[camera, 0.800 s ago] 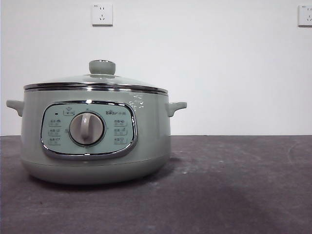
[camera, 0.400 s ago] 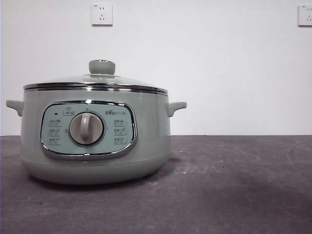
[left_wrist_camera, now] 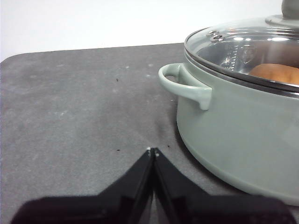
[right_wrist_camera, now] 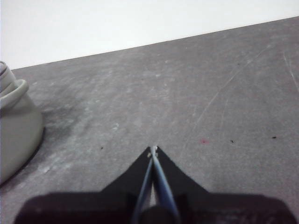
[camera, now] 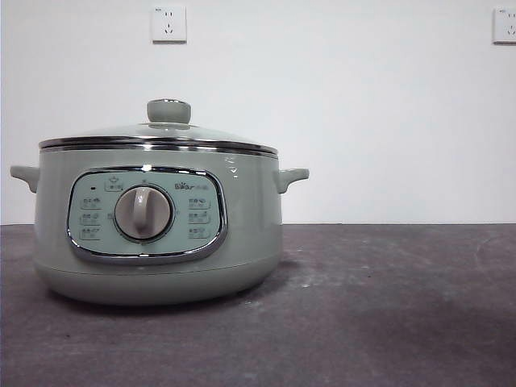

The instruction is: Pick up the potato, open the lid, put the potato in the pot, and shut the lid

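Observation:
The sage-green pot (camera: pixel 157 230) stands at the left of the dark table, with its grey dial (camera: pixel 143 213) facing the front camera. The glass lid (camera: pixel 161 134) sits shut on it, knob (camera: pixel 168 111) on top. In the left wrist view the orange-brown potato (left_wrist_camera: pixel 275 73) lies inside the pot (left_wrist_camera: pixel 238 126), seen through the lid (left_wrist_camera: pixel 247 46). My left gripper (left_wrist_camera: pixel 152 151) is shut and empty, low over the table beside a pot handle (left_wrist_camera: pixel 184 84). My right gripper (right_wrist_camera: pixel 153 149) is shut and empty over bare table, the pot (right_wrist_camera: pixel 14 126) off to its side.
The dark grey tabletop (camera: pixel 387 306) stretches to the right of the pot. A white wall with two sockets (camera: pixel 168 23) stands behind. Neither arm shows in the front view.

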